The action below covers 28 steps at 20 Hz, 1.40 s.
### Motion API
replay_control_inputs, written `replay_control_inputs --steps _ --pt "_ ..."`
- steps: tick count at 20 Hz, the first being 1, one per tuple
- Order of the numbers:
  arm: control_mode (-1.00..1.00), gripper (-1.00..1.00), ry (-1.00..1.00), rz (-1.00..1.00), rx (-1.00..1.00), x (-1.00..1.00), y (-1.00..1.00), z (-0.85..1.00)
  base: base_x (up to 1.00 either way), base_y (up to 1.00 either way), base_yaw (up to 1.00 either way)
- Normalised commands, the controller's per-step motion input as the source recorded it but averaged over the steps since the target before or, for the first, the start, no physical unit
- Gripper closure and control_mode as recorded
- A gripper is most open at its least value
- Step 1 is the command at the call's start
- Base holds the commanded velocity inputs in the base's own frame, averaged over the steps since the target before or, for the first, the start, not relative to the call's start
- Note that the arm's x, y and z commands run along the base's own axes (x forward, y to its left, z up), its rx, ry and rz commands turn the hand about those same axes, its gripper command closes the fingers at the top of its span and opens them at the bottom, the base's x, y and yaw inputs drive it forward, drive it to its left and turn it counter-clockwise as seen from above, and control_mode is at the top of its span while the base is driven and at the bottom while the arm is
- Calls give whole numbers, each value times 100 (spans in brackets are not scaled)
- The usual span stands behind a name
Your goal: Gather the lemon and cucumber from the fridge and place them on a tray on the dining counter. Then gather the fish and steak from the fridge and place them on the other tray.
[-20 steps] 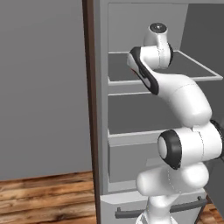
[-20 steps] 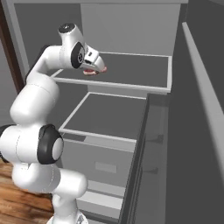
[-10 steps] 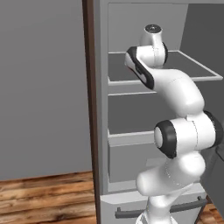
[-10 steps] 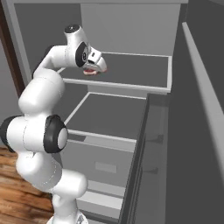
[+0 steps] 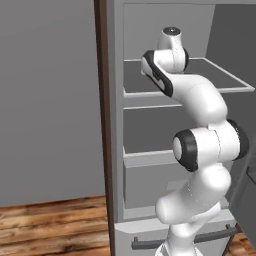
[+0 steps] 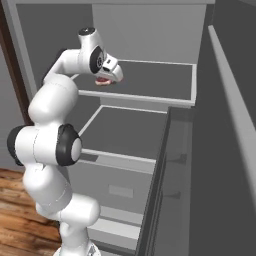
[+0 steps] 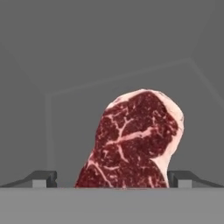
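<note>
One steak (image 7: 133,142) lies lengthwise between the wide-open gripper (image 7: 112,178), wider end away.

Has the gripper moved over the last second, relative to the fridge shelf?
Yes. The gripper has shifted right and slightly down along the upper fridge shelf, open over the steak.

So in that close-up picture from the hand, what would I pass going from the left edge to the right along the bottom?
Left fingertip of the pincer → the raw steak lying on the grey fridge shelf → right fingertip. The fingertips stand wide apart, either side of the steak.
</note>
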Motion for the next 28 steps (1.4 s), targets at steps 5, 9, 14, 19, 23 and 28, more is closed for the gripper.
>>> replay_control_inputs --steps 5,9,14,19,23,28 --pt "-100 -100 5 0 1 19 4 -16 0 0 0" --pt "-100 -100 5 0 0 20 6 -19 0 0 0" --pt "-100 -100 2 0 0 13 8 -26 0 0 0" --pt "-100 -100 0 1 0 0 1 -47 0 0 0" --pt "-100 -100 0 3 1 -9 0 -73 0 0 0" --pt "-100 100 -5 3 0 -13 0 -80 0 0 0"
